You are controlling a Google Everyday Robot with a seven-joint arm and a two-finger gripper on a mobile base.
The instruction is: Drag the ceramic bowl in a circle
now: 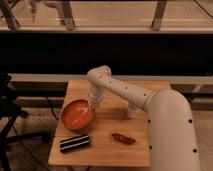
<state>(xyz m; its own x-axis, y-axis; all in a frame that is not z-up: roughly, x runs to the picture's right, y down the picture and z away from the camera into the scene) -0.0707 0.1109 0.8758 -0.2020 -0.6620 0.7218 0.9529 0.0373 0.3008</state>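
Observation:
The ceramic bowl point(77, 114) is a round, shallow orange dish with a darker rim. It sits at the left edge of the wooden table point(107, 152) and slightly overhangs it. My gripper point(93, 107) is at the bowl's right rim, reaching down from the white arm point(125, 92), which stretches in from the lower right. The arm's large near segment fills the right side of the view and hides that part of the table.
A black rectangular object point(74, 143) lies near the table's front left corner. A small reddish-brown item point(123, 138) lies at the front middle. A small white cup point(131, 111) stands partly behind the arm. A dark stand point(7, 107) is left of the table.

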